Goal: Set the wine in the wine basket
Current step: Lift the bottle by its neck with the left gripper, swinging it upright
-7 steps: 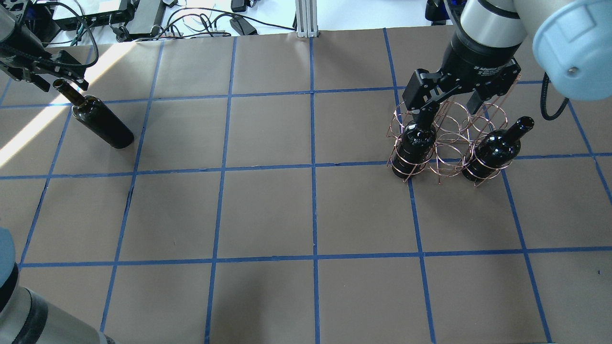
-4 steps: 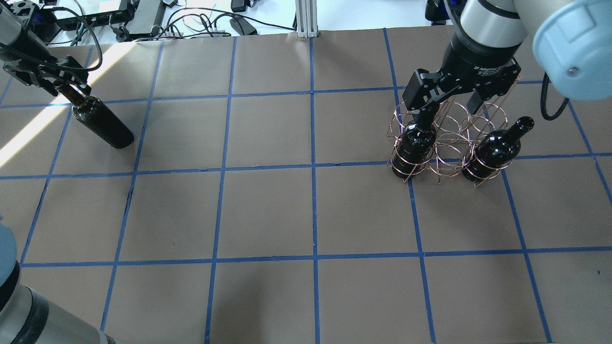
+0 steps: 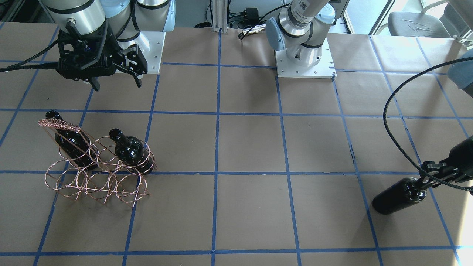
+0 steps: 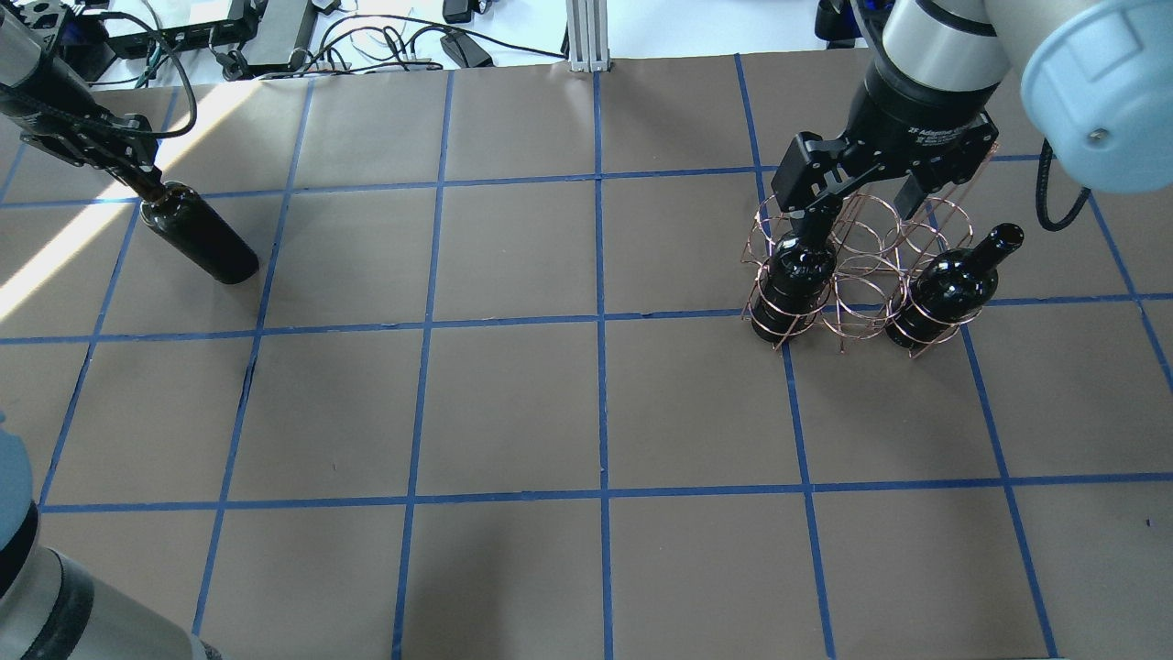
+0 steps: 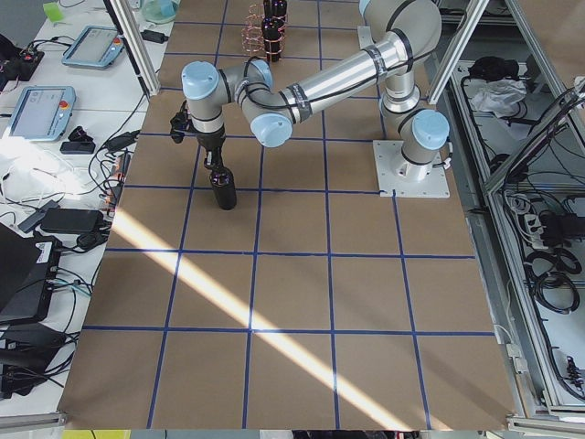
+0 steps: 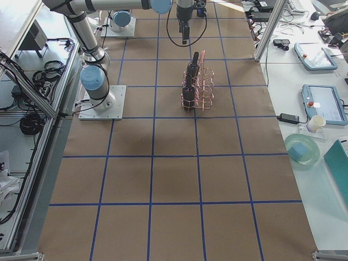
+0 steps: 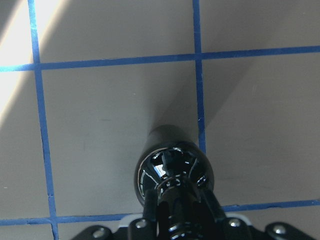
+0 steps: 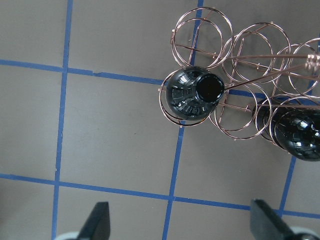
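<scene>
Lowered end effector (image 4: 147,183) straddles glossy wine (image 4: 203,244).

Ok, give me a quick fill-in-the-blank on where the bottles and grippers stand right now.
1. The wine basket holds ___ bottles.
2. The left gripper grips the upright third bottle by its ___.
3. The right gripper hangs above the wine basket with its jaws ___.
Missing words: two; neck; open.
</scene>
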{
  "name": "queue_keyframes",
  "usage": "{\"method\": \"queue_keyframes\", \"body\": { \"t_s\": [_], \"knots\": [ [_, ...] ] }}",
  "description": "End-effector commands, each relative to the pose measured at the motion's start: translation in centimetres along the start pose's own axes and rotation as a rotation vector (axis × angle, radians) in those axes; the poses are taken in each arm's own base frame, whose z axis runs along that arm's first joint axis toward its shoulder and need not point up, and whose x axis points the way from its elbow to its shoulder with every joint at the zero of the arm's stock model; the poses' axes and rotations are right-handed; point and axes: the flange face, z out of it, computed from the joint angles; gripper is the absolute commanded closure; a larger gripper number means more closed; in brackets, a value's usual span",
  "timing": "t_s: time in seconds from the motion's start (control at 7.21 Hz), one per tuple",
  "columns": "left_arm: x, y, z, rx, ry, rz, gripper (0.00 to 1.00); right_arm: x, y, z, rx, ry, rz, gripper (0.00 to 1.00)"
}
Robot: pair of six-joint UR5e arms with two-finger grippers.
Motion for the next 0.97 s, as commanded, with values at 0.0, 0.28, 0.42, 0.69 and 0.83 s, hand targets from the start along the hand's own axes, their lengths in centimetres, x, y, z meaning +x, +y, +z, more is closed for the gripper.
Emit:
{"method": "queue_keyframes", "body": {
  "t_s": [0.0,0.28,0.42,0.69,0.83],
  "knots": [
    [0.0,0.0,-0.2,0.003,-0.004,0.0,1.0,0.0,0.0,0.0,0.0,0.0,0.0,0.0],
    [0.0,0.0,-1.3,0.021,-0.014,0.001,1.0,0.0,0.0,0.0,0.0,-0.002,0.0,0.0],
    [0.0,-0.1,-2.1,0.033,-0.02,0.001,1.0,0.0,0.0,0.0,0.0,-0.002,0.002,0.0],
    [1.3,0.2,-5.3,0.063,-0.035,0.007,1.0,0.0,0.0,0.0,0.0,-0.002,0.002,0.0],
    [2.9,1.5,-7.7,0.051,-0.028,0.017,1.0,0.0,0.0,0.0,0.0,-0.002,0.002,0.0]
  ]
}}
